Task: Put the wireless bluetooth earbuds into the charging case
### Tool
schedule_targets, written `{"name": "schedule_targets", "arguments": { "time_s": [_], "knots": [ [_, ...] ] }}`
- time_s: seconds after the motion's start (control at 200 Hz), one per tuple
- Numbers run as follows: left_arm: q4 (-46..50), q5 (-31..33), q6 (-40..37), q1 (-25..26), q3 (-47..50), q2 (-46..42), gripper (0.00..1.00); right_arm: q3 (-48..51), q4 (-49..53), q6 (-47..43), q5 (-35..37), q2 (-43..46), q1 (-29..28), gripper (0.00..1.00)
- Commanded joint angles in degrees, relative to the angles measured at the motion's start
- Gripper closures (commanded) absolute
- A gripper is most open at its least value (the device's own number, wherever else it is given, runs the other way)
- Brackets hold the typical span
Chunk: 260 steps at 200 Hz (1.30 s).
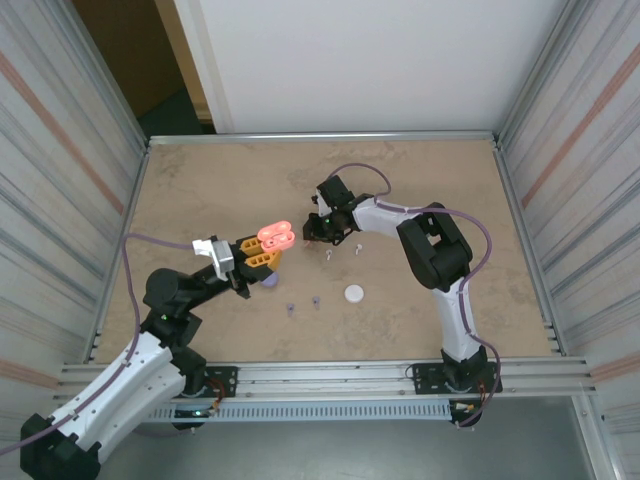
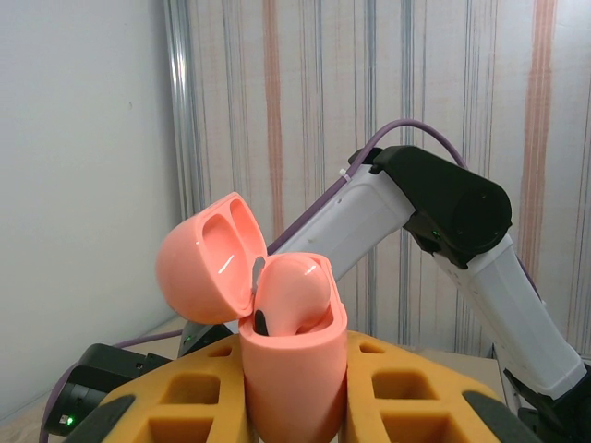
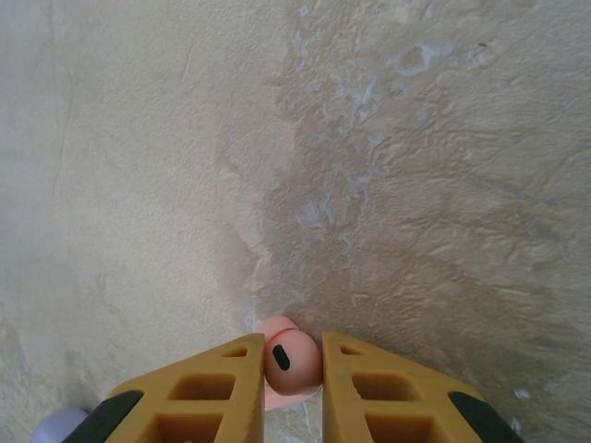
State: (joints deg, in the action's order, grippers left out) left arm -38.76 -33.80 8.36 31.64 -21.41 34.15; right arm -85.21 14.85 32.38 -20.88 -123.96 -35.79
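Observation:
My left gripper (image 1: 262,252) is shut on an open pink charging case (image 1: 275,236) and holds it above the table. In the left wrist view the case (image 2: 295,378) stands upright between the yellow fingers (image 2: 420,392), its lid (image 2: 205,258) tipped back to the left. One pink earbud (image 2: 294,293) sits in it. My right gripper (image 1: 318,229) is down at the table just right of the case. It is shut on a second pink earbud (image 3: 293,360), pinched between its fingertips (image 3: 231,369) against the tabletop.
Two white earbuds (image 1: 328,254) (image 1: 357,246) lie right of my right gripper. Two purple earbuds (image 1: 290,308) (image 1: 315,301) and a closed white case (image 1: 354,293) lie nearer the front. A purple case (image 1: 269,281) sits under my left gripper. Striped walls stand left and right of the table.

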Motion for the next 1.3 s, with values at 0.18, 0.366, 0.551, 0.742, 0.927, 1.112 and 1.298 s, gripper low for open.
{"name": "schedule_targets", "arguments": {
  "time_s": [0.18, 0.366, 0.551, 0.742, 0.927, 1.112, 1.298],
  "knots": [
    [0.04, 0.52, -1.32, 0.51, -1.18, -0.6, 1.0, 1.46, -1.05, -2.05, 1.27, 1.93, -0.58, 0.85],
    [0.09, 0.59, -1.39, 0.44, -1.14, -0.58, 1.0, 3.76, -2.26, -5.05, 1.33, 7.29, 0.23, 0.85],
    [0.19, 1.0, -1.25, 0.53, -0.79, -0.42, 1.0, 7.33, -1.36, -9.64, 1.04, 14.75, 1.31, 0.85],
    [-0.79, 0.66, -0.56, 0.46, -0.83, -0.05, 1.0, 11.22, 1.76, -15.08, 0.01, 23.86, 2.72, 0.85],
    [-1.55, 0.74, -0.14, 0.53, -0.57, 1.45, 1.0, 14.94, 3.71, -18.83, 0.27, 33.19, 3.86, 0.85],
    [-3.67, 0.83, 1.1, 0.47, 0.15, 4.73, 1.0, 18.52, 3.67, -20.59, 0.33, 42.2, 4.59, 0.86],
    [-6.44, 0.32, 2.36, 0.53, 0.49, 8.32, 1.0, 19.99, 3.13, -22.36, -0.78, 49.34, 4.59, 0.86]
  ]
}}
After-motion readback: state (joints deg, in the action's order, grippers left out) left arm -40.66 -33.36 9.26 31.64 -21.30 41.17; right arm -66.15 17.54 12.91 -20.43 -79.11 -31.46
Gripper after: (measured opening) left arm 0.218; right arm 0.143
